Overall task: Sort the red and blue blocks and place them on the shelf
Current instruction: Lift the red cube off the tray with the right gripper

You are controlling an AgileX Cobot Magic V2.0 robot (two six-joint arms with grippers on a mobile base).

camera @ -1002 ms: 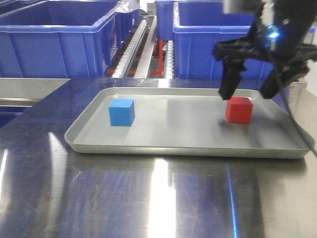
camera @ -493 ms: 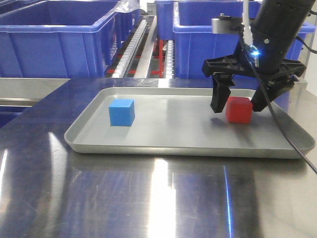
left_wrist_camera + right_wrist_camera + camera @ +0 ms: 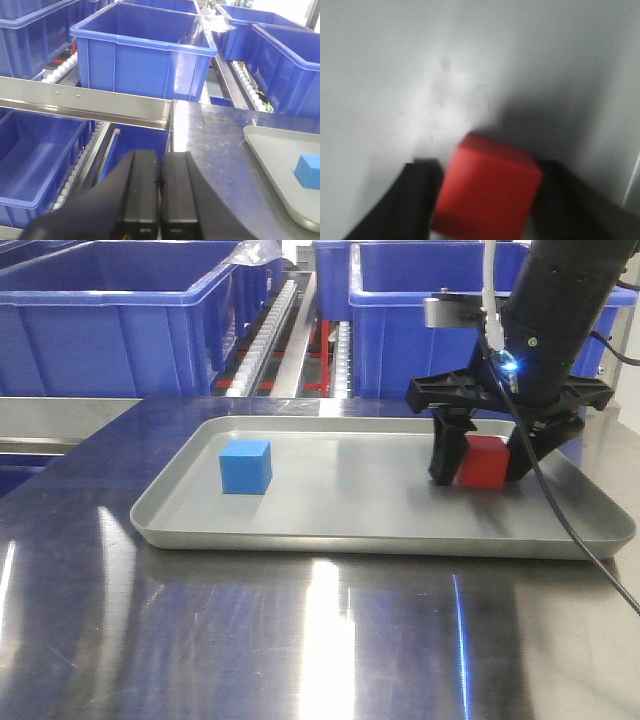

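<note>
Grey tray (image 3: 350, 510): R end effector (image 3: 480, 476) pinching red block (image 3: 484, 462) both sides; L end effector (image 3: 159, 162) pressed together

Grey tray (image 3: 370, 502) on steel tabletop (image 3: 300, 640)

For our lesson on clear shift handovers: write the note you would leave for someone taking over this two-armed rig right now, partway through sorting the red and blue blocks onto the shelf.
Left gripper: shut, empty, off to the side of the tray.
Right gripper: down in the tray, one finger on each side of the red block; whether it pinches yet is unclear.
Blocks: red block and blue block both rest in the tray, well apart.
Done: neither block has reached the shelf.
Left: grip and lift red, place it on the shelf, then do the same with blue.
</note>
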